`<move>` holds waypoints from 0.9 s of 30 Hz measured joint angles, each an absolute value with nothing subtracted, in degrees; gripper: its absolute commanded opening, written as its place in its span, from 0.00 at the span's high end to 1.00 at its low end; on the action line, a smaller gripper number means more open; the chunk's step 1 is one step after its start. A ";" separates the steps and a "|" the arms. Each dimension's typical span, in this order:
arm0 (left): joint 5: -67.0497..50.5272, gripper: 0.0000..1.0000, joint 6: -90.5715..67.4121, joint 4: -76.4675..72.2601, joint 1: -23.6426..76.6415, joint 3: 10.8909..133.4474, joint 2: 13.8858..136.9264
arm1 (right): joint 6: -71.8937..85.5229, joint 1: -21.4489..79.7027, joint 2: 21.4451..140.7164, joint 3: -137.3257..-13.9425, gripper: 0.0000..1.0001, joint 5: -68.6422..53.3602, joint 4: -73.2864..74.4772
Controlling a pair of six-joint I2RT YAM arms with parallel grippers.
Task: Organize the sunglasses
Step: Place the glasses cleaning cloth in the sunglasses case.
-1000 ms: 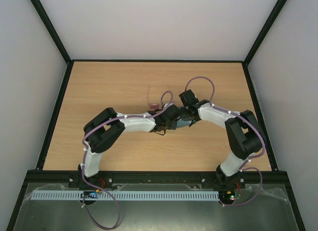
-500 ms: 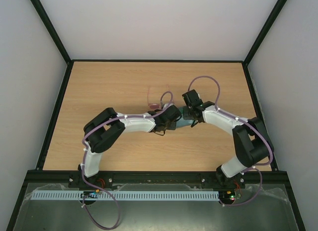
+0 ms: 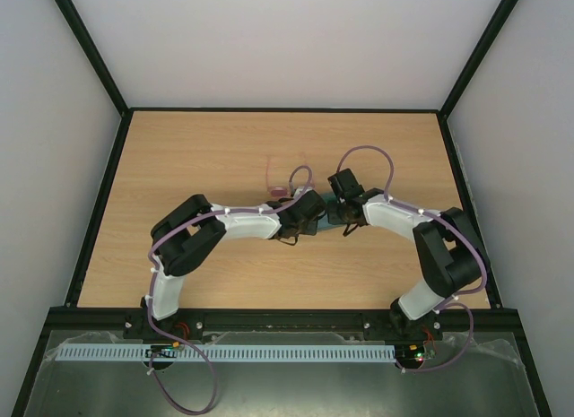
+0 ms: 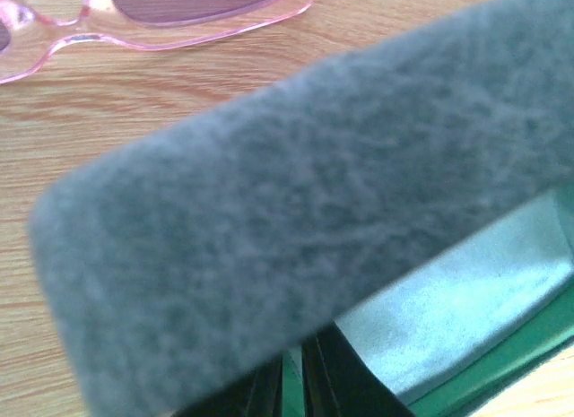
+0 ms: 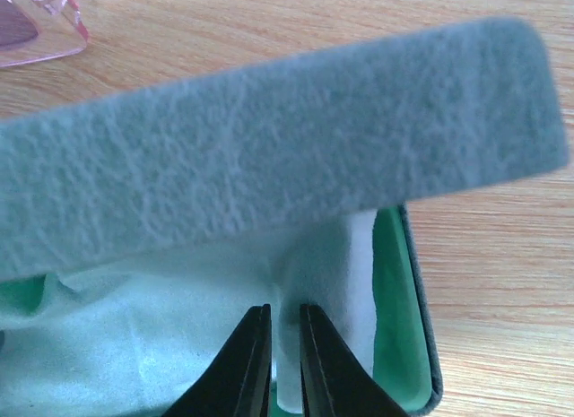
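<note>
Sunglasses (image 4: pixel 188 0): flat on desk (image 3: pixel 179 148), at 11 o'clock from open case (image 5: pixel 269 139), apart from it. Right tool (image 5: pixel 285 323) open over cloth (image 5: pixel 161 336) inside case; left tool (image 4: pixel 294 372) pressed nearly together, what it holds not discernible.

My left hand (image 4: pixel 293 372) and right hand (image 5: pixel 285 332) meet mid-bench (image 3: pixel 197 148) at the open case (image 5: pixel 269 139), one on each side. The cloth (image 5: pixel 134 345) lies inside it. The sunglasses (image 3: pixel 280 177) lie on the bench just behind, leftward.

Sunglasses (image 4: pixel 152 13) cut off by top edge; left gripper (image 4: pixel 289 395) mostly behind blurred lid (image 4: pixel 296 211); cloth (image 5: pixel 134 345) half under lid; case (image 3: pixel 334 217) buried beneath wrists.
</note>
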State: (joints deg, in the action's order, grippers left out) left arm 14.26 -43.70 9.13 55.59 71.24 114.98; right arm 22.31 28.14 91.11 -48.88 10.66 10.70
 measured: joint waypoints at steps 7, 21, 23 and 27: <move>14.85 0.81 -43.72 8.69 54.96 70.30 114.34 | 22.50 28.14 90.72 -48.25 0.88 9.76 9.61; 15.92 0.97 -43.07 10.22 54.83 70.30 114.32 | 22.55 28.14 88.75 -47.70 0.88 7.99 8.64; 16.12 0.98 -42.89 10.31 54.76 70.30 114.32 | 22.55 28.14 88.75 -47.68 0.88 7.92 8.64; 16.62 0.98 -42.85 10.66 54.68 70.30 114.32 | 22.55 28.14 88.66 -47.62 0.88 7.86 8.62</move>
